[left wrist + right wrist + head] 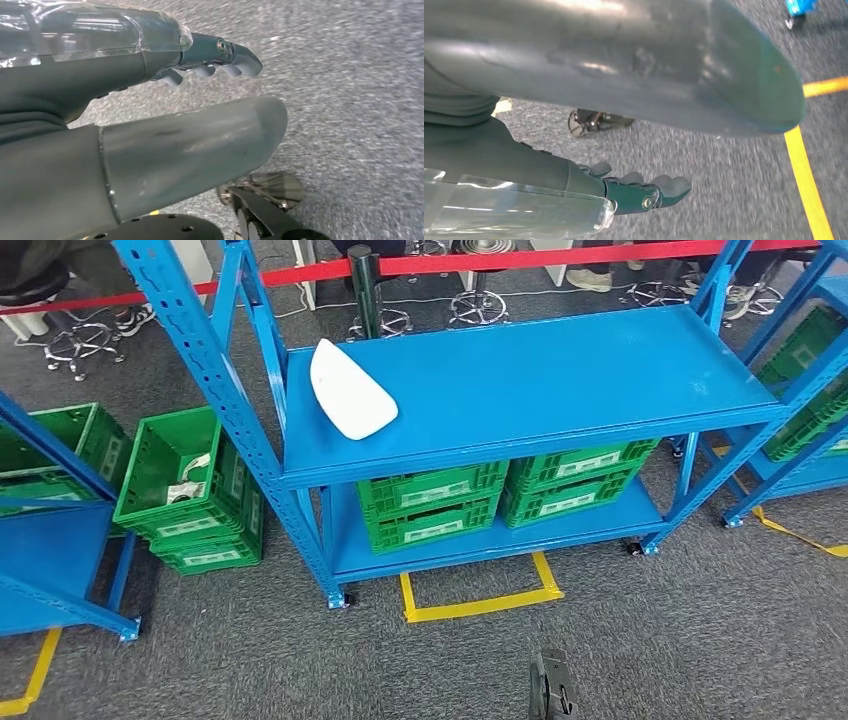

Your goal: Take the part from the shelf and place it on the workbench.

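Note:
A white, flat, teardrop-shaped part point(350, 390) lies on the top board of the blue shelf point(560, 370), near its left end. In the left wrist view my left hand point(165, 105) hangs over grey carpet with its thumb and fingers apart and nothing between them. My right hand point(624, 145) hangs the same way over carpet, fingers point(659, 192) stretched out and apart from the thumb, holding nothing. Both hands are far from the part.
Green crates point(500, 495) fill the shelf's lower board. More green crates point(185, 495) stand on the floor to the left, beside another blue rack point(60, 560). A third rack point(800, 390) is on the right. Yellow tape point(480, 605) marks the carpet. A red barrier and chairs stand behind.

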Controlling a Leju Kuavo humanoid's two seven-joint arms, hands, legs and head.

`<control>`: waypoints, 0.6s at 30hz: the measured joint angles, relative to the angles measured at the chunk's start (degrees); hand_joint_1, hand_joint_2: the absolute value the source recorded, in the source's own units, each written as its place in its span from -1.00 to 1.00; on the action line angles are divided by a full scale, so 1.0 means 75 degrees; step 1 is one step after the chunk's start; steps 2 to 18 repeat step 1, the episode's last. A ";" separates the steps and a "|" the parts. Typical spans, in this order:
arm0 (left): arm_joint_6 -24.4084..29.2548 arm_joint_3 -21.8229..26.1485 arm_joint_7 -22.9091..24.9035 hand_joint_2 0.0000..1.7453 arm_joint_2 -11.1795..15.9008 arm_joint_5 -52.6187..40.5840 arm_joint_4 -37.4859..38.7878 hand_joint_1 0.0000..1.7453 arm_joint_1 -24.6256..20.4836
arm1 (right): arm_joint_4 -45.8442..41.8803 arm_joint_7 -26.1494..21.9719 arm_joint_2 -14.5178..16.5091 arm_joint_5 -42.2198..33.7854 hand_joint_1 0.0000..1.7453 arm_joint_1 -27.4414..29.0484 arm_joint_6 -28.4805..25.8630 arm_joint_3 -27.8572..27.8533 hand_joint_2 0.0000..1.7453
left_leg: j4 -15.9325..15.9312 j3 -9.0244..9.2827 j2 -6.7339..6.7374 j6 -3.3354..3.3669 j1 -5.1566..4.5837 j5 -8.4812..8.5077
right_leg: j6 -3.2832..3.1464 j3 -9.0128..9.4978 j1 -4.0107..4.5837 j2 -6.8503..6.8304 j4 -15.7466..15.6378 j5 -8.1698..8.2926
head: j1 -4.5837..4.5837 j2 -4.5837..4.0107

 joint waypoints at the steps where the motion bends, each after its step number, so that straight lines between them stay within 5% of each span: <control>1: 0.0000 0.0000 0.0000 -1.00 0.0001 0.0000 0.0000 -1.00 -0.0002 | -0.0001 -0.0007 0.0000 0.0008 -1.00 -0.0001 0.0003 0.0001 -1.00 | -0.0286 0.0097 -0.0018 0.0043 -0.0013 0.0206 | -0.0007 0.0013 0.0011 0.0035 0.0001 -0.0008 | -0.0005 0.0000; 18: 0.0000 0.0000 0.0000 -1.00 0.0001 0.0000 0.0000 -1.00 -0.0002 | -0.0001 -0.0007 0.0000 0.0008 -1.00 -0.0001 0.0003 0.0001 -1.00 | -0.0286 0.0097 -0.0018 0.0043 -0.0013 0.0206 | -0.0007 0.0013 0.0011 0.0035 0.0001 -0.0008 | -0.0005 0.0000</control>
